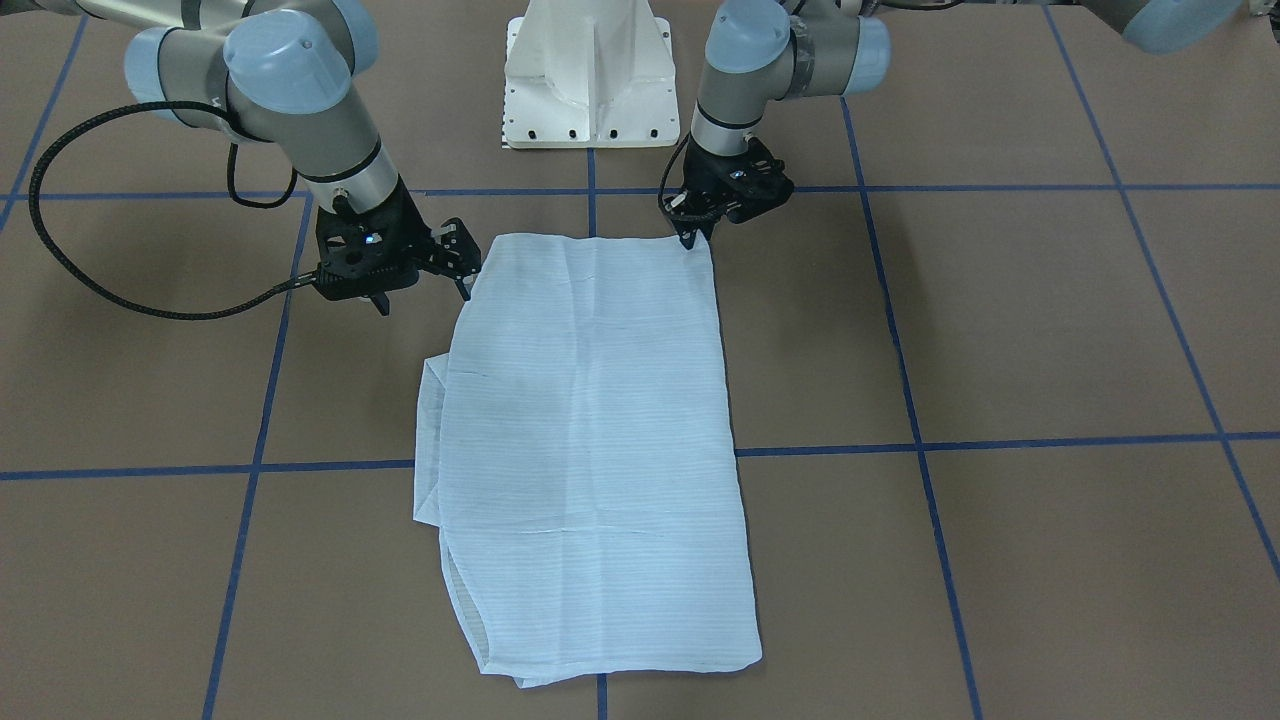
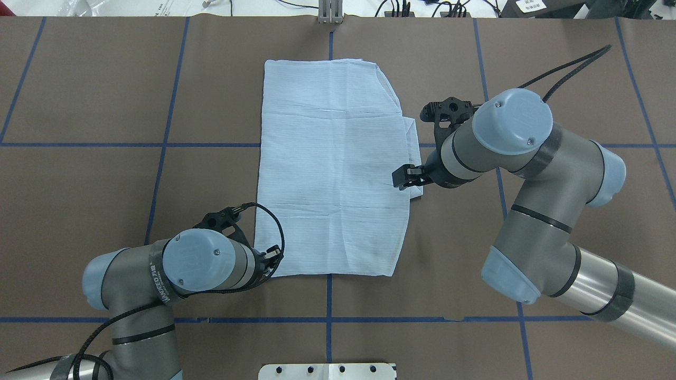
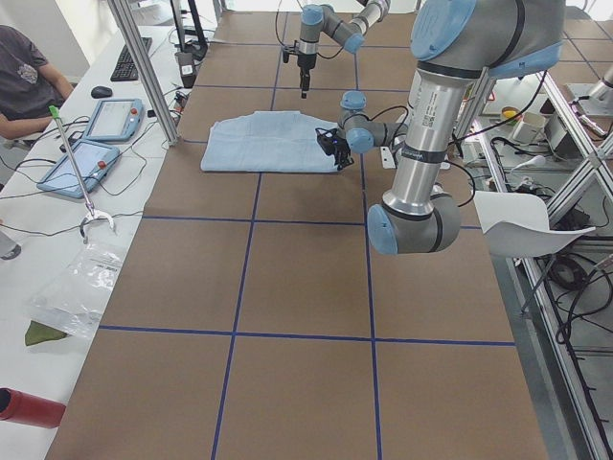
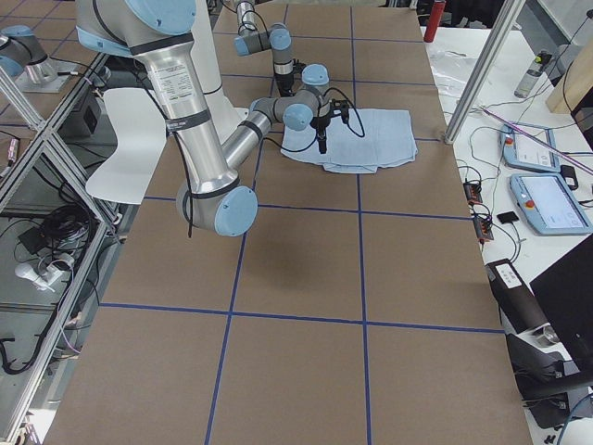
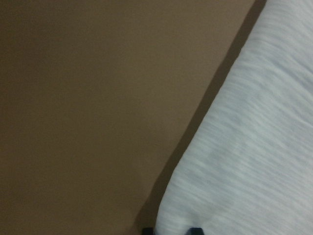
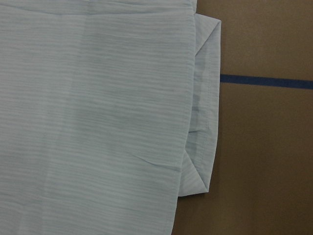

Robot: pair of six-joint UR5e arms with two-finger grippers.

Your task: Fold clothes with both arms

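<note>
Currently your pinstriped shirt (image 1: pixel 590 400) lies flat in the middle of the brown table (image 1: pixel 1000 320), already folded into a long panel running away from the robot's base. That shape, I'd judge, explains where the arms stand. The left gripper (image 1: pixel 692 238) is down at the near corner on its own side. The right gripper (image 1: pixel 422 290) hovers by the opposite long edge with its fingers spread wide and nothing in them, likely set for a crosswise fold. The left one's fingers look drawn together at the corner, but you cannot tell whether cloth is pinched (its wrist camera sits too close, showing only hem and table). The right wrist view gives you what the front view barely hints at: a tucked layer (image 6: pixel 205 122) poking past the edge, its corner creased, beside a blue tape line (image 6: pixel 264 81).
</note>
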